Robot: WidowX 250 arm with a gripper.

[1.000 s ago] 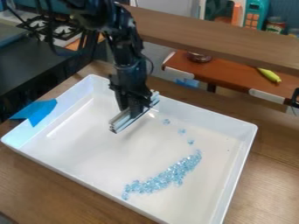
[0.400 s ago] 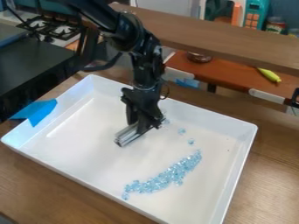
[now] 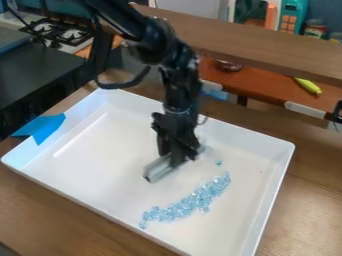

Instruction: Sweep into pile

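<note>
Sweeping the blue beads [image 3: 190, 201] together turns on how the pale bar [image 3: 159, 169] lies to them: over the middle of the white tray [image 3: 87, 170], the bar sits on the far side of the bead band, a bare strip of tray floor between the two. Its long axis slants from the tray's near-left side up toward its far-right side, and the band runs at much the same slant, so the bar's long face looks toward the beads nearly square on. The gripper [image 3: 178, 156] is closed on the bar, holding it low over the tray floor; whether the bar touches down I cannot tell. A stray bead [image 3: 218, 163] lies inside the tray past the bar's right end, apart from the band, and a push straight toward the tray's near side could miss it. The band itself is fairly dense but drawn out, thinning at its ends, so it likely wants gathering inward as well.

Under the tray is a wooden table [image 3: 314, 200]; blue tape [image 3: 45, 126] hangs over the tray's left wall. Beyond the tray are a raised wooden board [image 3: 247, 45], a red-brown counter [image 3: 267, 82] with a toy banana [image 3: 308, 85], and a toy stove [image 3: 57, 32].
</note>
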